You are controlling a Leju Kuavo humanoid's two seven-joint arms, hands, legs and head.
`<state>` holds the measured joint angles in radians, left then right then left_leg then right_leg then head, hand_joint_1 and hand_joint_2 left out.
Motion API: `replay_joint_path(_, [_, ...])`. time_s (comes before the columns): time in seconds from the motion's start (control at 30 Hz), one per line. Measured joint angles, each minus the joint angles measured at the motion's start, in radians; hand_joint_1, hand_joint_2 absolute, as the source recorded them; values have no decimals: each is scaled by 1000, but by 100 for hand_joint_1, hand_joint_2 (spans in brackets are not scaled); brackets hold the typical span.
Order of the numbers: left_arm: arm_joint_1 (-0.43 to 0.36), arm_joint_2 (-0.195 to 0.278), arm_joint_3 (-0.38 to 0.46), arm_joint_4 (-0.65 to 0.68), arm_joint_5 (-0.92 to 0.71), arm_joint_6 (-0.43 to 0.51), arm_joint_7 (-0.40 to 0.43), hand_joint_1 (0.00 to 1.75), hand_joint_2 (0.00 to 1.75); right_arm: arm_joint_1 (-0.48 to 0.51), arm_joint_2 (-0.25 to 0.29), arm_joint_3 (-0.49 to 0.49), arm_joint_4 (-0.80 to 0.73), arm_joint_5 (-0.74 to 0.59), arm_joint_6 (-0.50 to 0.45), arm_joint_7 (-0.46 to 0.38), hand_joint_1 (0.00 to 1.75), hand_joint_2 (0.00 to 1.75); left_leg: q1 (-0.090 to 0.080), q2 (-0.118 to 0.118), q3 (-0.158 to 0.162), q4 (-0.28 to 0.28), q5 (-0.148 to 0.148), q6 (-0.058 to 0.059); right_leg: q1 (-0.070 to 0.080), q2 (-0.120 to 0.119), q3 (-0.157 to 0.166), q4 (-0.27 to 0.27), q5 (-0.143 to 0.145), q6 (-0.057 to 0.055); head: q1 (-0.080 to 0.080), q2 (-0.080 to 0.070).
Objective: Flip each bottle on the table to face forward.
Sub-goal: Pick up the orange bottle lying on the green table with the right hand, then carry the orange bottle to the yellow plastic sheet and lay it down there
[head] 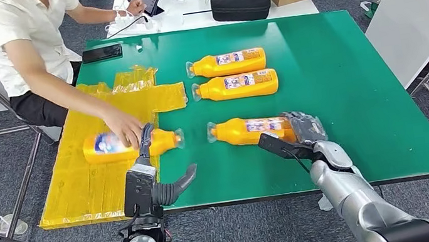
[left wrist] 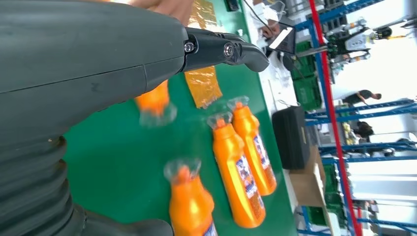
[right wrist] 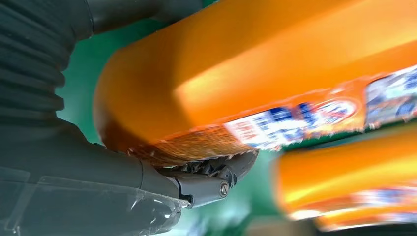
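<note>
Silver arms, dark robot hand (head: 299, 134)

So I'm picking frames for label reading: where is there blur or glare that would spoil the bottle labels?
Head view: sharp, soft overhead glare on the green table, labels on the two far bottles legible as patches. Left wrist view: bottle by the left hand smeared, window side blown out white. Right wrist view: held bottle very close, label soft, bottles behind it fully blurred.

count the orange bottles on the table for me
4, all lying on their sides: two side by side at the far middle, one held by the right hand, and one on the yellow sheet under a person's hand.
</note>
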<state>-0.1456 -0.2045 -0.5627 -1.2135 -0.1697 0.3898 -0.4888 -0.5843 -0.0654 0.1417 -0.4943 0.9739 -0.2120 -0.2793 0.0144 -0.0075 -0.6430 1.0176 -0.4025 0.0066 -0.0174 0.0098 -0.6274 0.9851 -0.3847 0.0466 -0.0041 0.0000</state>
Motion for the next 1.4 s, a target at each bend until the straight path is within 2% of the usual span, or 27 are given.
replay_joint_path(0.1, [0, 1, -2, 0, 21, -13, -22, 0, 175, 22, 1, -18, -18, -170, 125, -175, 175, 175, 0, 1, 0, 0, -1, 0, 0, 1, 0, 0, 0, 0, 0, 0])
replay_joint_path(0.23, [2, -1, -3, -2, 93, -40, -48, 0, 175, 73, 10, -26, -70, -344, 201, -276, 175, 175, 1, -1, -1, 0, 0, 0, 0, 1, 0, 0, -1, 0, 0, 0])
replay_joint_path(0.33, [4, -8, -1, -3, 231, -77, -41, 0, 175, 131, 30, -34, -140, -514, 250, -308, 175, 175, 0, -2, -4, 0, 0, 0, 0, 0, -1, 0, -1, 0, 0, 0])
replay_joint_path(0.47, [5, -23, 1, 22, 549, -192, 43, 0, 175, 211, 72, -21, -287, -676, 241, -294, 175, 175, 0, -2, -6, 0, 0, 0, 0, 0, -4, 0, -1, 0, 0, 0])
replay_joint_path(0.53, [5, -27, -3, 44, 657, -236, 55, 0, 175, 239, 91, 6, -351, -729, 227, -288, 175, 175, 0, -2, -7, 0, 0, 0, 0, 0, -5, 0, -1, 0, 0, 0])
replay_joint_path(0.63, [5, -28, -6, 65, 720, -260, 53, 0, 175, 268, 109, 49, -412, -764, 210, -287, 175, 175, 0, -1, -8, 0, 0, 0, 0, 0, -6, 0, -1, 0, 0, 0])
replay_joint_path(0.77, [2, -29, -24, 74, 727, -286, 35, 0, 175, 279, 124, 108, -441, -766, 208, -273, 175, 175, 0, -2, -8, 0, 0, 0, 0, 0, -7, 0, -2, 0, 0, 0])
replay_joint_path(0.97, [-16, -28, -49, 75, 665, -284, -12, 0, 175, 258, 126, 216, -416, -708, 237, -237, 175, 175, 0, -2, -9, 0, 0, 0, 0, 0, -7, 0, -1, 0, 0, 0])
replay_joint_path(1.23, [-36, -28, -42, 75, 649, -251, -45, 0, 175, 239, 143, 340, -365, -679, 285, -234, 175, 175, 1, -2, -9, 0, 0, 0, 0, 0, -7, 0, -1, 0, 0, 0])
replay_joint_path(1.33, [-40, -29, -35, 75, 650, -251, -47, 130, 175, 239, 148, 366, -356, -683, 286, -240, 175, 175, 1, -2, -9, 0, 0, 0, 0, 0, -7, 0, -2, 0, 0, 0])
replay_joint_path(1.37, [-41, -29, -33, 75, 650, -251, -46, 173, 175, 239, 148, 372, -354, -688, 285, -243, 164, 175, 0, -2, -9, 0, 0, 0, 0, 0, -7, 0, -2, 0, 0, 0])
replay_joint_path(1.4, [-42, -29, -31, 75, 651, -251, -46, 175, 175, 239, 149, 376, -354, -695, 284, -245, 131, 175, 0, -2, -9, 0, 0, 0, 0, 0, -7, 0, -2, 0, 0, 0])
